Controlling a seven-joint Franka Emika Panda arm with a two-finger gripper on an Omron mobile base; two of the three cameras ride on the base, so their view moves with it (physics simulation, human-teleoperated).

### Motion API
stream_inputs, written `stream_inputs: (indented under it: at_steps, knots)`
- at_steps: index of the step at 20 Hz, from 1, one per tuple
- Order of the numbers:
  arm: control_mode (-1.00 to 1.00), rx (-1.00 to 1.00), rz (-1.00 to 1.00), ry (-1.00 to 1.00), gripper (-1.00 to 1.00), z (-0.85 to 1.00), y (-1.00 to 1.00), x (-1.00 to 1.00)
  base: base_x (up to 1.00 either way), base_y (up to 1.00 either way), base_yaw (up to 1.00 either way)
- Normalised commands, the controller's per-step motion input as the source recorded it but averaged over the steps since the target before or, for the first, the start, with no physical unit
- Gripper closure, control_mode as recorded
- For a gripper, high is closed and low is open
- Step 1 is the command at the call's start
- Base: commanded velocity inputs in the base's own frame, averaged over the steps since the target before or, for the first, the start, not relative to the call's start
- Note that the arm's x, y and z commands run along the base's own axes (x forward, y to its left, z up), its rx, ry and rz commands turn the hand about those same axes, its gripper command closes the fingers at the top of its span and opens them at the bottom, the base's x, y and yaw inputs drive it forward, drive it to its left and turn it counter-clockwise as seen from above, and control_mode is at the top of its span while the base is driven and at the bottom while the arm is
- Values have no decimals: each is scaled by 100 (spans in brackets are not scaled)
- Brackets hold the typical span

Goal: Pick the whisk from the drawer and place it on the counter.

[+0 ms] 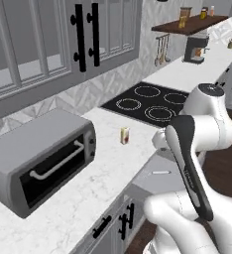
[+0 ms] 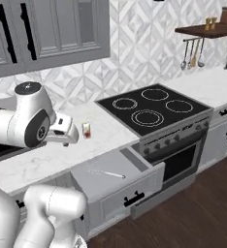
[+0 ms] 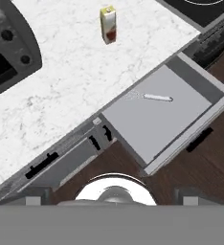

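1. The drawer (image 2: 116, 178) stands pulled out from the cabinets, just left of the oven under the black cooktop (image 2: 152, 109).
2. The whisk (image 3: 157, 97) lies flat on the drawer's grey floor, near the back edge by the worktop (image 3: 75, 76); it also shows as a thin pale bar in the right base view (image 2: 111, 174) and the left base view (image 1: 161, 172).
3. A small yellow-white bottle (image 3: 108, 24) stands on the worktop behind the drawer, between the cooktop and the toaster oven (image 1: 43, 158).
4. The claw looks down on the drawer from well above; I cannot tell whether it is wide or narrow.
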Motion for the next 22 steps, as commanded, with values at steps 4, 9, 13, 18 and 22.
stream_inputs:
  at_steps: [4,9,13,18,22]
  knots:
    - [100,0,0,0,-100,0,0,0,-6,88,-63]
    - [-100,3,-7,3,-100,-32,-4,52,19,33,-18]
    - [-100,2,0,16,-100,-100,-87,98,0,0,0]
    - [-100,2,-10,19,-100,-100,-100,79,0,0,0]
    - [-100,0,-18,15,-100,-100,-100,76,0,0,0]
